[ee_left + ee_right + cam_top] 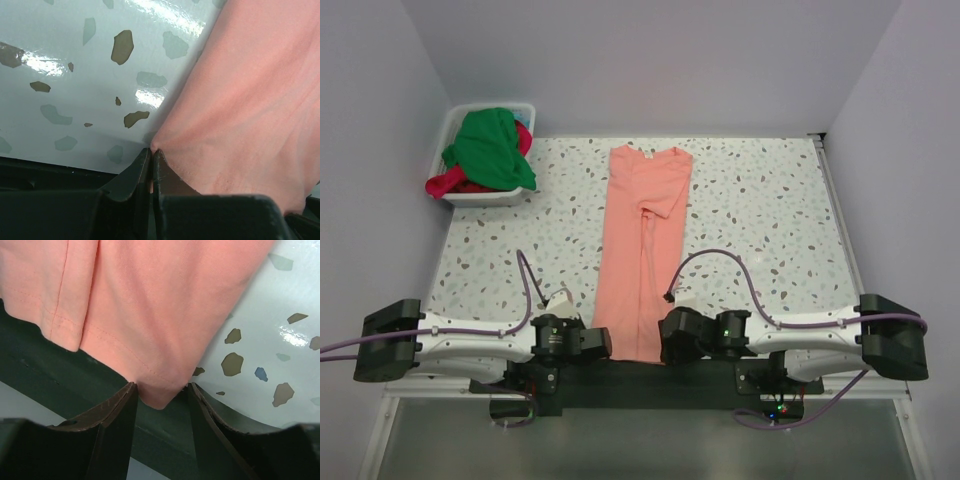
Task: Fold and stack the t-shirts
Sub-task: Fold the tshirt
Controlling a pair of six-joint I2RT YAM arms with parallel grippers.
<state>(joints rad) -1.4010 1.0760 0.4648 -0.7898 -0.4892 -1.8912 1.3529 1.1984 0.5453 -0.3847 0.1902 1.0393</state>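
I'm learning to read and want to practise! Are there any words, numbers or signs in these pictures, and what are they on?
None: no word, number, brand or sign can be read in any view.
The salmon-pink t-shirt is plain.
The green t-shirt and the red-magenta t-shirt in the white tub show no print.
The table has only speckles.
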